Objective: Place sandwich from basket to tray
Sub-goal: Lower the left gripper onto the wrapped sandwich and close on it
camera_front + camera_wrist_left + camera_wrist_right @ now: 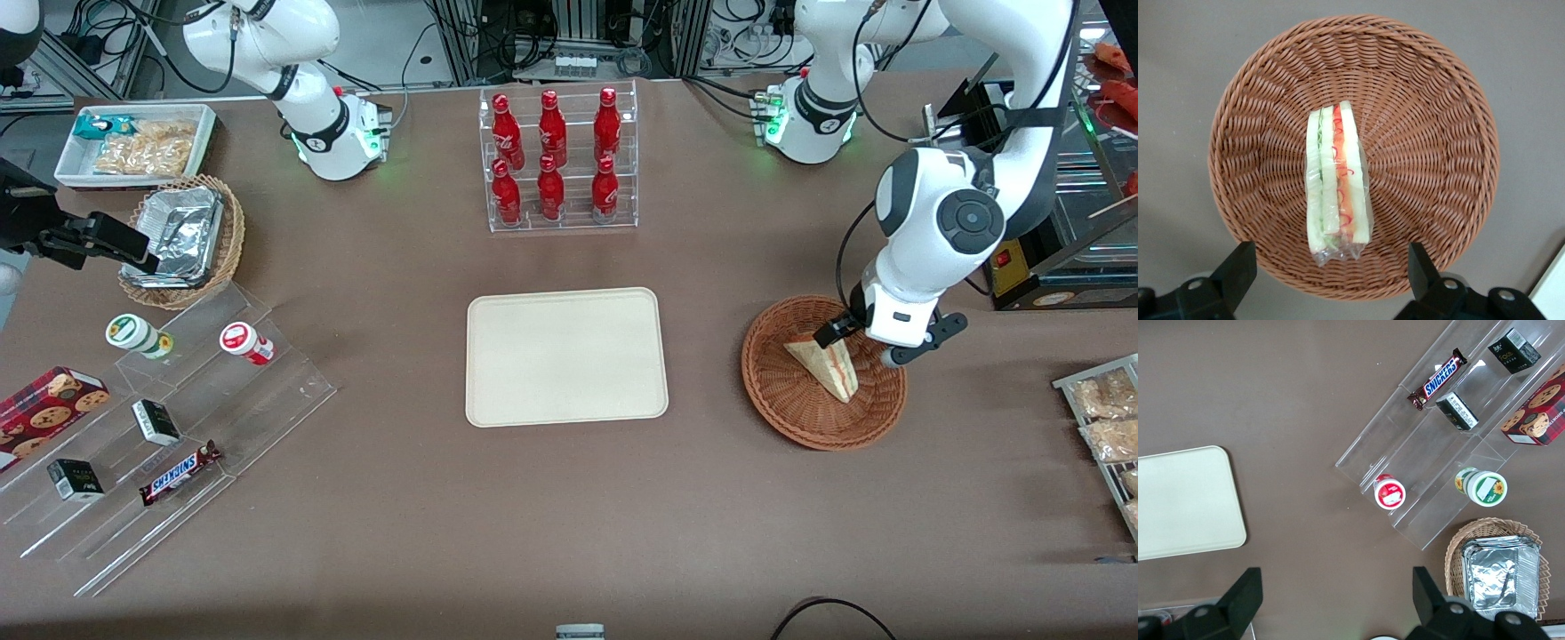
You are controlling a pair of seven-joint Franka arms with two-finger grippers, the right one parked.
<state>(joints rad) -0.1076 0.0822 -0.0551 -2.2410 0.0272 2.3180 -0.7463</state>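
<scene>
The basket (822,373) is round and shallow, woven of reddish-brown wicker in tight radiating ribs, and stands on the matte brown bench (569,516) toward the working arm's end. In it lies the sandwich (827,365), a triangular wedge of pale bread in thin clear film. The left wrist view shows it standing on edge, its cut face up, with layers of green, red and orange-yellow filling between the slices (1337,179). It rests near the middle of the basket floor, touching the weave.

The tray (566,356) is a flat cream rectangle with rounded corners and a low rim, smooth and plain, lying well apart from the basket, toward the middle of the bench.

The left arm bends down over the basket, its white wrist tilted above the rim that is farther from the front camera. The gripper (861,342) hangs above the basket with its two dark fingers (1238,270) spread wide, one on each side of the sandwich's end, holding nothing and not touching the sandwich or the wicker.
</scene>
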